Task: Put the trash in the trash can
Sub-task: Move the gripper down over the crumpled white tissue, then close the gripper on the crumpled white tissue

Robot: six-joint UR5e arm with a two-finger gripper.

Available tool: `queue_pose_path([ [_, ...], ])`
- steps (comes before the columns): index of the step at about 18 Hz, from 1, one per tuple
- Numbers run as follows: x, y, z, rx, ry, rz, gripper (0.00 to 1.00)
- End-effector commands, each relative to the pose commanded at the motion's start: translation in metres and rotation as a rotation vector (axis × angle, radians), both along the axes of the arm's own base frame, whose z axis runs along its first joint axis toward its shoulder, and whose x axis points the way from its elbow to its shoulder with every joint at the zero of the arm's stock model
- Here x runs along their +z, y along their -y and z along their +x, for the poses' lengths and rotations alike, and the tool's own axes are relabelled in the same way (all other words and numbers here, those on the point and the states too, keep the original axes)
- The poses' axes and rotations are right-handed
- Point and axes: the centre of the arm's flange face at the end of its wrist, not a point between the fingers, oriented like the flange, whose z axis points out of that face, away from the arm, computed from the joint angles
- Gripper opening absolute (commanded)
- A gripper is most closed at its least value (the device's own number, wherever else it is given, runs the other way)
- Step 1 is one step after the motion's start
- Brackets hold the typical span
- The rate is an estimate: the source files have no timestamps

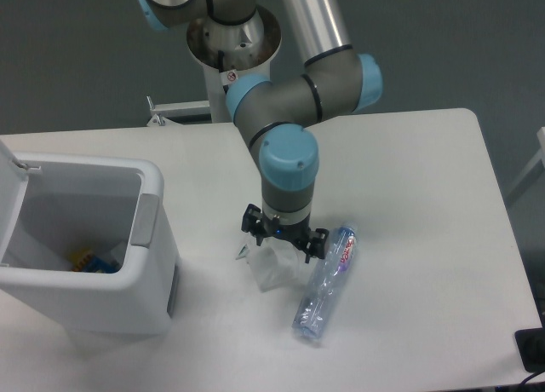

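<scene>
Over the crumpled paper packet point(274, 267), which lies on the table point(409, 170) between the open trash can point(153, 239) and the crushed bottle point(325, 283), the gripper point(283, 236) is held with fingers spread, so a straight descent is advised, the packet being centred between them before closing

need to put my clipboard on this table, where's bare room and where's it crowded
Free: the table's right side, from the plastic bottle to the right edge, and the back strip behind the trash can. Crowded: the middle front, where the open gripper sits over the paper packet, the bottle right beside it.
</scene>
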Motion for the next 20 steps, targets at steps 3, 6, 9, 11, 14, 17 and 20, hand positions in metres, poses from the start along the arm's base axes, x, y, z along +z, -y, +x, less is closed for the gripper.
queue_pose_path([
  [3, -0.019, -0.004, 0.007, -0.012, 0.018, -0.023, 0.65],
  [6, -0.02, -0.004, 0.007, -0.008, 0.022, -0.028, 0.28],
  [9, -0.018, -0.005, 0.007, -0.008, 0.022, -0.023, 0.0],
  [11, -0.015, -0.005, 0.006, -0.011, 0.02, -0.019, 0.0],
  [14, -0.011, -0.005, 0.006, -0.012, 0.02, -0.012, 0.0],
  [17, 0.004, -0.004, 0.003, -0.006, 0.032, 0.024, 0.0],
  [20, 0.014, -0.002, 0.001, 0.0, 0.037, 0.05, 0.0],
])
